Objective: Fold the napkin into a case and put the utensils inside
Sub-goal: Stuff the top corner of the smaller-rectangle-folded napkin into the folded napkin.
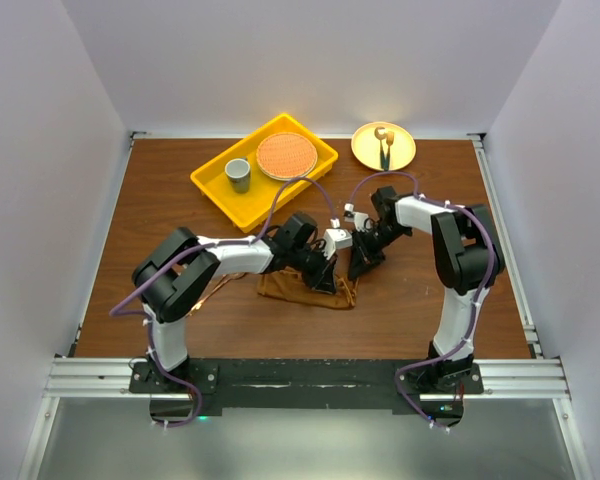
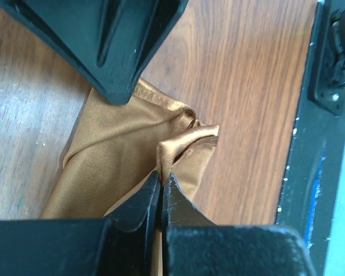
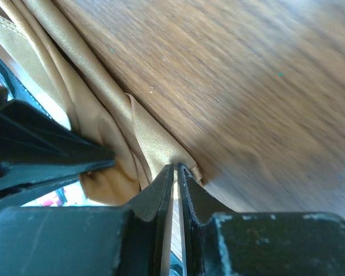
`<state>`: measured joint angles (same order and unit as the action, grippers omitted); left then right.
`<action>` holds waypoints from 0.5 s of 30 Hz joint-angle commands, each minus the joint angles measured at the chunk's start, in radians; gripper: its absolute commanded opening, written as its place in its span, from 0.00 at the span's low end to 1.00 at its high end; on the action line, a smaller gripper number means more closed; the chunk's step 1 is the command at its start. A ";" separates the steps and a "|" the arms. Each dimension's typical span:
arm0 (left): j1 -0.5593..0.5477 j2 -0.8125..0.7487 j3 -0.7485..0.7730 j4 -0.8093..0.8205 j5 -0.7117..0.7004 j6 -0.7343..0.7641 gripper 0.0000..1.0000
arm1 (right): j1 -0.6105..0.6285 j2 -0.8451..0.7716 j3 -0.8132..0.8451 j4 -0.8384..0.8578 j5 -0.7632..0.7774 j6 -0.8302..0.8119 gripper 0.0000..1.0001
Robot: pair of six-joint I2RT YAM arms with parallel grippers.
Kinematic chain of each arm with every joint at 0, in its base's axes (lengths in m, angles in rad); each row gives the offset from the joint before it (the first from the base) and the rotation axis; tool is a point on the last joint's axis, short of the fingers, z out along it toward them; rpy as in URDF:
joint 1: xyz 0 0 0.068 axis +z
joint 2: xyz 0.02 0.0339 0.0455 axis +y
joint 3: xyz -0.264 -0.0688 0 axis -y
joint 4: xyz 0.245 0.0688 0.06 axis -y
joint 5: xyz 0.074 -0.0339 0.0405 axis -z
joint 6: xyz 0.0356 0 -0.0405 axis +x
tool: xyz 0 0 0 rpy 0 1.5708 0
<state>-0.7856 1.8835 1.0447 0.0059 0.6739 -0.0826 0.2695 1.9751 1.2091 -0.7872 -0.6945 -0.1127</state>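
Mid-table, slightly toward the near edge: napkin (image 1: 305, 292) lies bunched in a low, uneven oblong, partly folded and not a tidy case. Both arms reach in over it and meet above its right half.

Left gripper (image 2: 161, 175): clenched, with a raised fold of napkin pinched at the tips. The cloth stands up in a small peak there and the rest lies flat on the wood.

Right gripper (image 3: 176, 168): jaws down to a thin slit, clamped on the napkin's folded edge where it meets bare table. The left gripper's fingers are just beside it (dark wedge on the left of the right wrist view).

Utensils (image 1: 383, 140) sit on a yellow plate (image 1: 365, 150) near the far right corner, well apart from the napkin. They are too small to tell apart from the top view.

Far side, left of centre: yellow tray (image 1: 210, 185) set at an angle, holding a grey cup (image 1: 238, 174) and an orange disc (image 1: 286, 155) side by side.
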 commanded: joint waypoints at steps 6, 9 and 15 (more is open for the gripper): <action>-0.006 -0.070 0.015 -0.093 0.042 -0.060 0.00 | 0.025 -0.036 -0.026 0.049 0.099 -0.030 0.11; -0.003 -0.087 0.002 -0.102 0.070 -0.103 0.00 | 0.025 -0.047 -0.037 0.055 0.110 -0.033 0.11; 0.000 -0.020 0.003 -0.115 0.108 -0.160 0.00 | 0.028 -0.064 -0.037 0.068 0.095 -0.036 0.11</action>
<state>-0.7868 1.8481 1.0489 -0.0952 0.7238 -0.1810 0.2920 1.9488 1.1851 -0.7547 -0.6632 -0.1165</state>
